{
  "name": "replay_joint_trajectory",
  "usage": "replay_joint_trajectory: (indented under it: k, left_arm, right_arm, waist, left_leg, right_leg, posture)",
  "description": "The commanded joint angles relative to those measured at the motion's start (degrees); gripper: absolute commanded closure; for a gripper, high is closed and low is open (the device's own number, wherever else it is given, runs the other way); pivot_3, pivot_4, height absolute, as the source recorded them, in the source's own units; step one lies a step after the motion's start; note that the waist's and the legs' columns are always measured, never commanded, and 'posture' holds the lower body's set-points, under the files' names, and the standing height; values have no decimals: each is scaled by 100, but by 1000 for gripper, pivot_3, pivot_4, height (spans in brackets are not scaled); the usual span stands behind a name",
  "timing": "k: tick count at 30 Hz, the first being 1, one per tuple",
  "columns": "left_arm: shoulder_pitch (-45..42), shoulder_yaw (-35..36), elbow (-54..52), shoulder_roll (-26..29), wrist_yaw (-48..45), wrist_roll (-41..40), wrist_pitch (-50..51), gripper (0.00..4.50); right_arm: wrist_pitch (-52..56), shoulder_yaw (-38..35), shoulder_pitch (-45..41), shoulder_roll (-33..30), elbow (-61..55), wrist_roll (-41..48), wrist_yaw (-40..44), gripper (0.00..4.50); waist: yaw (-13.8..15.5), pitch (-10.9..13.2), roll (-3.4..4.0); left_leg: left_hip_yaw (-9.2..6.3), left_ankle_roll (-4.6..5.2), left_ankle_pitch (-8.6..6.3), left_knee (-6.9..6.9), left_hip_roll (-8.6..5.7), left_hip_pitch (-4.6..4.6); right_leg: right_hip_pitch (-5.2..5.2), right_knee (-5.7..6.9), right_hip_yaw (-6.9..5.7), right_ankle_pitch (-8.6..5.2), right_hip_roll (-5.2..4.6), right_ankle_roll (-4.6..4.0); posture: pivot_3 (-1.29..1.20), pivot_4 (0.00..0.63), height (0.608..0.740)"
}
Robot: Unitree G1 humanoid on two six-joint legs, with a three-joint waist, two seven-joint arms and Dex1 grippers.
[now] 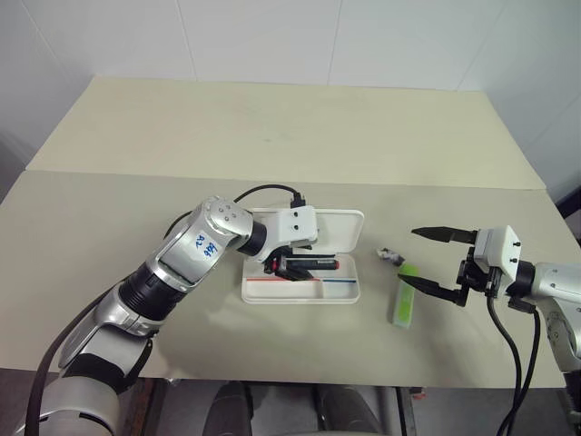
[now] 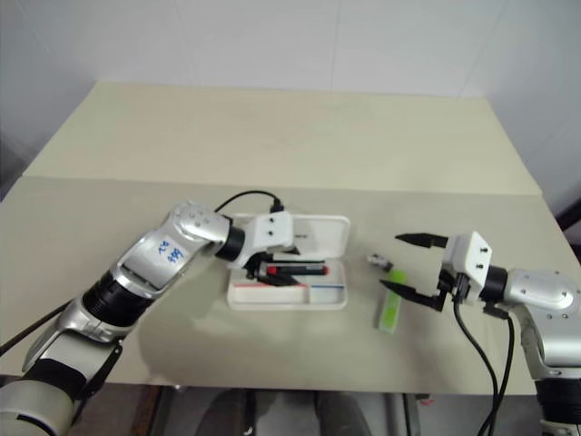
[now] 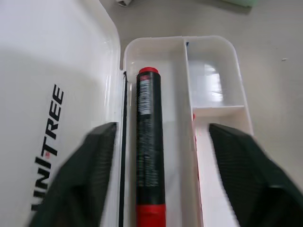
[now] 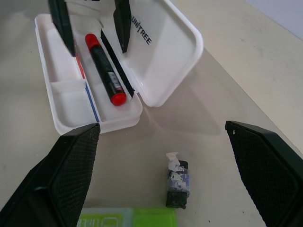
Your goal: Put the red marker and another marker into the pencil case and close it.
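Pencil case (image 1: 349,292) — open on the table (image 1: 272,145), lid laid back toward 12 o'clock. Red marker (image 3: 149,151) — lying in the case's long compartment next to the hinge. Left fingers (image 3: 90,175) — spread either side of the marker, gripping nothing. Green highlighter (image 1: 405,293) — on the table at 3 o'clock of the case. Right fingers (image 1: 434,289) — wide apart, empty, one above the highlighter. Small dark object (image 4: 177,185) — near the highlighter's far end.

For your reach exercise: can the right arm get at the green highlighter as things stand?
Probably yes. The green highlighter lies bare on the table, right beside the open right gripper; nothing lies between them.
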Motion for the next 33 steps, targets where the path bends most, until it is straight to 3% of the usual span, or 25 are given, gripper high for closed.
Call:
replay_joint_trajectory:
  k: [1, 11, 18, 26, 33]
  left_arm:
    - [-18, 105, -349, -13, -47, -55, 92, 37]
    - [248, 466, -844, -15, -126, -456, 105, 37]
    - [732, 1409, -1057, -74, -606, -1333, -882, 37]
    - [1401, 2498, -891, 91, -1758, -2682, -1682, 37]
    - [1619, 2973, -372, 299, -2489, -3118, -2130, 37]
  right_arm:
    - [-39, -177, 27, -75, -177, 35, -39, 0]
    - [208, 36, -28, -161, 3, -465, -281, 0]
    - [820, 57, 107, -180, -224, -549, -556, 0]
    - [2987, -155, 677, -80, -1601, -540, -1949, 0]
    - [4941, -214, 947, 246, -2855, -333, -3153, 0]
  waist:
    - [-6, 0, 0]
    - [-12, 0, 0]
    - [-7, 0, 0]
    - [-13, -1, 2]
    - [-13, -1, 2]
  left_leg:
    - [0, 0, 0, 0, 0, 0]
    - [-1, 0, 0, 0, 0, 0]
    - [-1, 0, 0, 1, 0, 1]
    - [-4, 0, 0, -3, 0, 0]
    - [-5, 0, 0, -2, 0, -1]
  right_leg:
    - [0, 0, 0, 0, 0, 0]
    - [0, 0, 0, 0, 0, 0]
    - [0, 0, -1, 0, -3, 0]
    - [-1, -1, -5, -1, -4, -2]
    - [-2, -5, -6, -2, -4, -6]
  posture:
    - [0, 150, 740]
    - [0, 150, 740]
    - [0, 150, 740]
    - [0, 150, 740]
    - [0, 150, 740]
